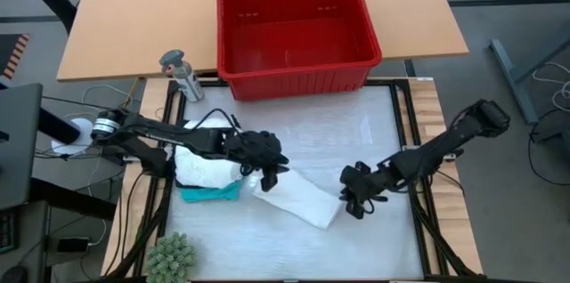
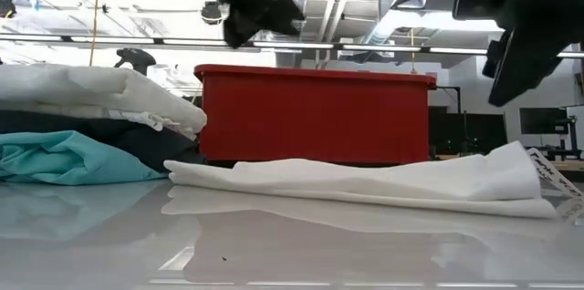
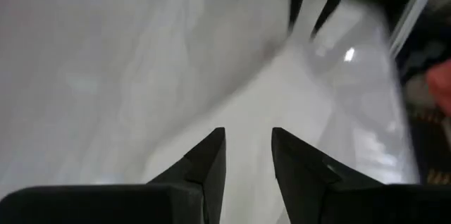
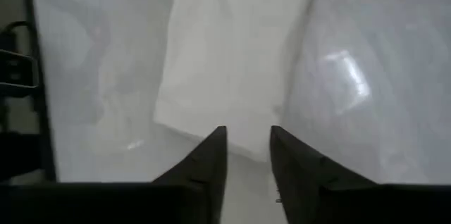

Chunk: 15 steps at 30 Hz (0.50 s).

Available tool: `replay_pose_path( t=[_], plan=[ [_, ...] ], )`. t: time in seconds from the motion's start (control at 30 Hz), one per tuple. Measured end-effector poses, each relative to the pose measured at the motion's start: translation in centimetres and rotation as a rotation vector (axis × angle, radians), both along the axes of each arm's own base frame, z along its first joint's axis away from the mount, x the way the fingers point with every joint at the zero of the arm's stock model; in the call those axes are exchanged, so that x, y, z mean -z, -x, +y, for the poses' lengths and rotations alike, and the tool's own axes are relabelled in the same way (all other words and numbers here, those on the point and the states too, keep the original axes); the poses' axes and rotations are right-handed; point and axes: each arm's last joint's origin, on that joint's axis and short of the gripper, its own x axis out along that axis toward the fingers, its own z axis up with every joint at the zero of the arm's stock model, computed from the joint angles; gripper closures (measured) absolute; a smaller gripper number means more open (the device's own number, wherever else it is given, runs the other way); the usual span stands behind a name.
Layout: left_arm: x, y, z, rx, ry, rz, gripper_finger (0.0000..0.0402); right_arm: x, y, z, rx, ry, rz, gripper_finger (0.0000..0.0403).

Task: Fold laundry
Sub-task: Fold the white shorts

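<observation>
White cloth (image 1: 298, 198): lies flat mid-counter, partly folded, between both hands.
Left hand (image 1: 270, 173): over the cloth's near end, fingers narrowly apart, holding nothing.
Right hand (image 1: 354, 201): beside the far end, narrowly apart, empty.
Folded pile (image 1: 207, 176): stacked aside, apparently finished.
Basket (image 1: 298, 34): behind.

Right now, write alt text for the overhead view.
Two dark robot arms reach over a white cloth on the table, left gripper and right gripper at its ends. A pile of clothes lies left; a red basket stands behind.
</observation>
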Motion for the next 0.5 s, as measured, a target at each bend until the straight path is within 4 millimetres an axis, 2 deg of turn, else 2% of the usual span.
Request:
replay_pose_path(
  t=[0.13, 0.23, 0.33, 0.5],
  plan=[
    [4.0, 0.9, -0.1, 0.000, 0.031, 0.135, 0.0285, 0.4, -1.0, -0.8, 0.002, 0.021, -0.009, 0.0203],
    [5.9, 1.8, 0.3, -0.056, -0.044, 0.200, 0.0268, 0.8, -1.4, -1.2, 0.021, 0.028, 0.003, 0.0172],
    [6.9, 2.3, 1.0, -0.154, -0.119, 0.254, 0.0248, 1.1, -1.5, -1.4, 0.026, 0.034, 0.016, 0.0160],
    [7.9, 3.5, 1.5, -0.275, -0.019, 0.410, 0.0215, 1.1, -1.5, -1.4, 0.008, 0.033, 0.020, 0.0162]
  ],
)
